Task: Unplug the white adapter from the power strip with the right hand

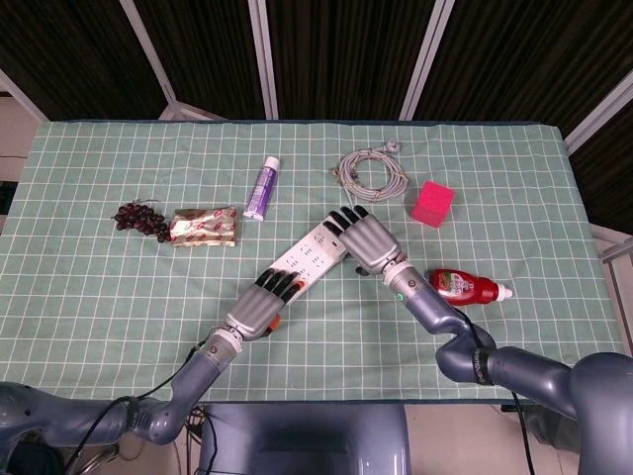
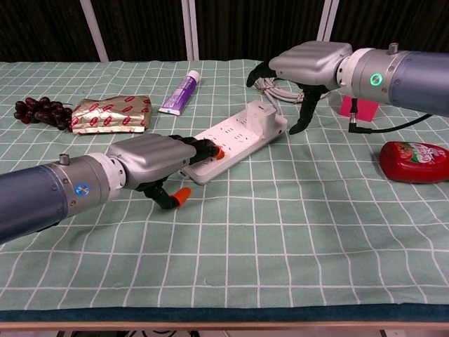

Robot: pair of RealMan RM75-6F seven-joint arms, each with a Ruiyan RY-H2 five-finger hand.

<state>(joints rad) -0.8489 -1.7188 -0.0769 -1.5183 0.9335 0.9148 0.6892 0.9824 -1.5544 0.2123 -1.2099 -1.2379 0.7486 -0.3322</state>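
In the head view the right hand (image 1: 364, 240) covered the white adapter (image 2: 261, 116) and the far end of the power strip (image 1: 309, 257). Chest view: that hand hid part of the cable coil (image 2: 280, 85) and pink block (image 2: 363, 107); red bottle (image 2: 415, 161) cut off at the right edge. Wrapper (image 2: 112, 114) print unreadable.

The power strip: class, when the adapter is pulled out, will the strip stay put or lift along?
Likely it would lift: the power strip looks slim and light. The left hand pressing its near end should hold it down. The white adapter sits upright, so pull straight up.
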